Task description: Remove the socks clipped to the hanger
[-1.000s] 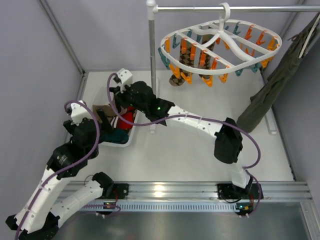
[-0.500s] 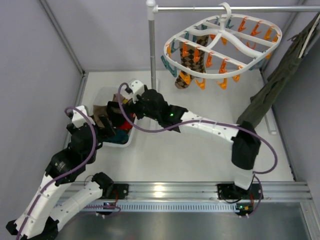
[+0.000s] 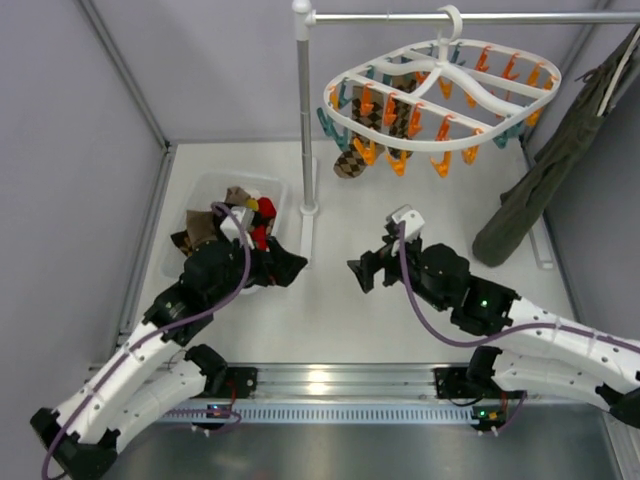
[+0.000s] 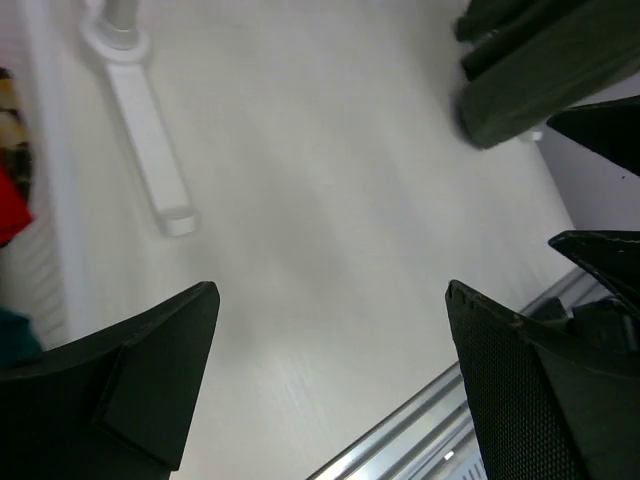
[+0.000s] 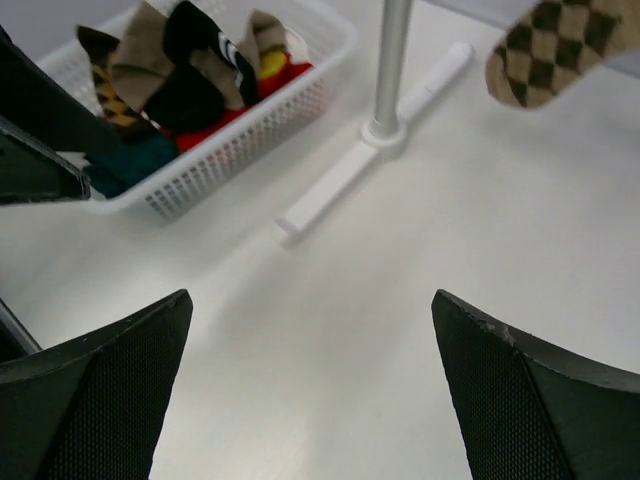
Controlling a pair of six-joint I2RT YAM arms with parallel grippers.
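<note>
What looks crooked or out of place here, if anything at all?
The white plastic oval drying frame hangs tilted from the grey metal rail, its left side appearing lower, where the brown argyle socks are clipped. Nothing looks spilled or broken.

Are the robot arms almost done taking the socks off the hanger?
Partly done. Done: several socks lie in the basket. In hand: nothing; the left gripper and right gripper are both open and empty over the table. Left to do: argyle socks are still clipped to the hanger, so they need pulling off too.
</note>
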